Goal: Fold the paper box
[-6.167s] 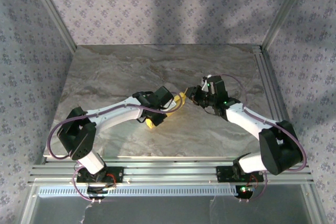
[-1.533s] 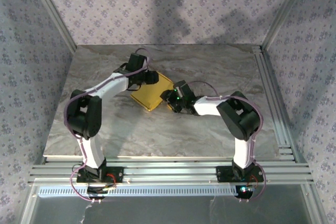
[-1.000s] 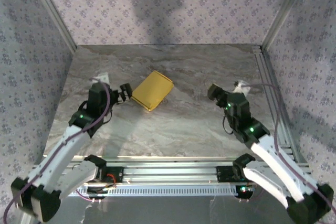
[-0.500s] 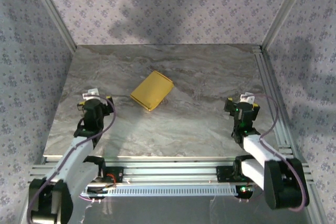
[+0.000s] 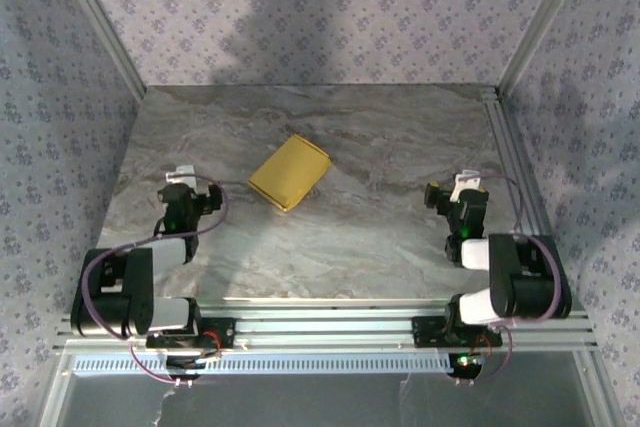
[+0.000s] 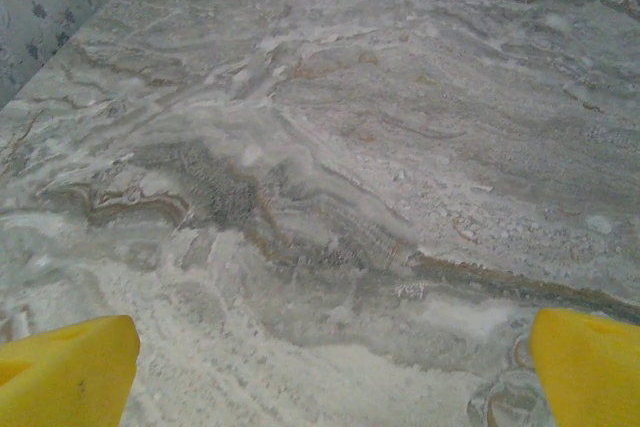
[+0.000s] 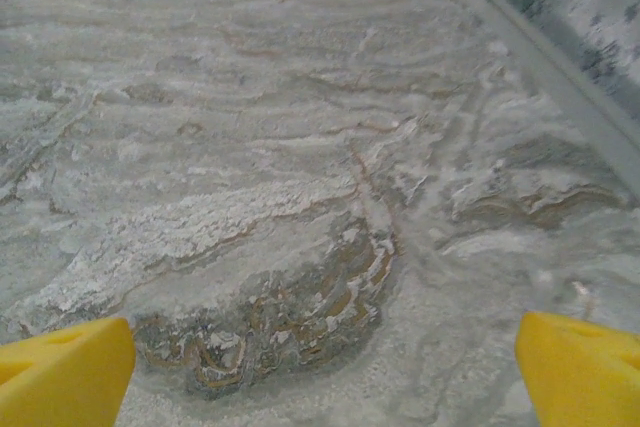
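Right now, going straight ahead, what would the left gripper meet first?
Likely the bare marble tabletop; the left gripper tilts slightly down, and the paper box lies off to its right.

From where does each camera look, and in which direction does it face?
Top external: above and behind the arm bases, looking down on the marble table; both arms, the left gripper, the right gripper and the yellow paper box show.
Left wrist: low over the table, facing forward along it; its yellow fingers stand wide apart.
Right wrist: likewise low, facing forward; its yellow fingers stand wide apart.
Shared: all views show the table.
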Controlling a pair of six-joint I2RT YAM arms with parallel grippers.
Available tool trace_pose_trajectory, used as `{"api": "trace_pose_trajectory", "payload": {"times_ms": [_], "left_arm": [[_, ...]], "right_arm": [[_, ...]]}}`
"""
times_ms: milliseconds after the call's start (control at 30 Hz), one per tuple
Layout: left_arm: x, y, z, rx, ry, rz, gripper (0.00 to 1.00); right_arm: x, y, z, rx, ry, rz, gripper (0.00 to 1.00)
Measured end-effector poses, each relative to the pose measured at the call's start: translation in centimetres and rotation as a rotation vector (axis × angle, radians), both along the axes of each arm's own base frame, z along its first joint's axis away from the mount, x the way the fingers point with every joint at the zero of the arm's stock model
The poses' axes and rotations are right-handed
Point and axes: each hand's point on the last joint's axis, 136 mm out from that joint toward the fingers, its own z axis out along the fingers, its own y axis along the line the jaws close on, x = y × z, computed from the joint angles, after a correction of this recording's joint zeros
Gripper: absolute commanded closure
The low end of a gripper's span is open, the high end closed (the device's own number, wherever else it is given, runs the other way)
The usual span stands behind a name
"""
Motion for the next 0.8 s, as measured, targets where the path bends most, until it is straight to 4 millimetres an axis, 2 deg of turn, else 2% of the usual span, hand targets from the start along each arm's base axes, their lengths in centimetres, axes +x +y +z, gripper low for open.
{"api": "trace_pose_trajectory", "payload": {"times_ms": [100,200,333,500,800], "left_arm": [[1.1,0.2,-1.0,-0.001,-0.025,0.005,0.00],[0.9,0.6,-2.5,-0.005,0.015,0.017,0.00],[1.8,1.4,-1.6,-0.013,-0.012,0.040,0.00],[2.7,1.3,-0.5,-0.016,-0.040,0.033,0.00],[2.7,1.2,-0.6,-0.018,-0.037,0.029,0.00]], "right_arm": [[0.1,0.5,-1.0,0.015,0.024,0.031,0.01],[0.5,0.8,-0.2,0.019,-0.007,0.052,0.01],[1.3,0.5,0.4,0.012,-0.017,0.037,0.01],[3.1,0.6,1.9,-0.023,-0.031,-0.004,0.01],[2.9,0.2,1.5,-0.037,-0.008,-0.036,0.01]]}}
